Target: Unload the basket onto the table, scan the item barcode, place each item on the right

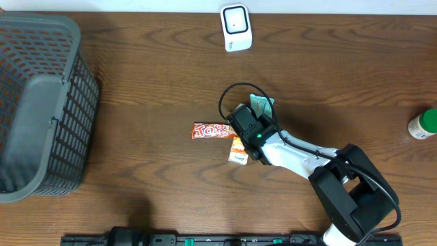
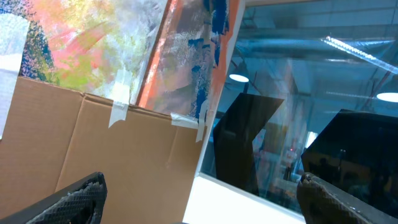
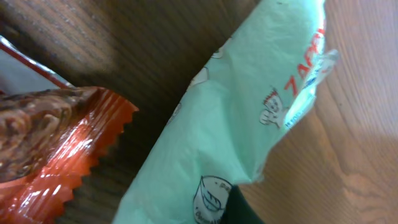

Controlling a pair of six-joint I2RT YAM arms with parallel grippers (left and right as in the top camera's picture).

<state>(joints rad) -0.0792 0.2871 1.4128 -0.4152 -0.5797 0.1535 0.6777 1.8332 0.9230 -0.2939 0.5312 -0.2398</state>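
Note:
A pale green snack packet (image 1: 263,104) lies on the wooden table; in the right wrist view the green packet (image 3: 236,118) runs diagonally across the frame. My right gripper (image 1: 252,113) is down on its near end and shut on it, with one dark finger (image 3: 244,209) pressed against the wrapper. A red "Top" bar (image 1: 210,130) and a small orange packet (image 1: 237,151) lie just left of the gripper. The white barcode scanner (image 1: 236,27) stands at the table's far edge. My left gripper (image 2: 199,190) is open and empty, facing a cardboard wall and a window away from the table.
A large grey mesh basket (image 1: 41,102) occupies the left side of the table. A green-capped bottle (image 1: 423,125) stands at the right edge. The red wrapper's serrated end (image 3: 56,162) lies close to the green packet.

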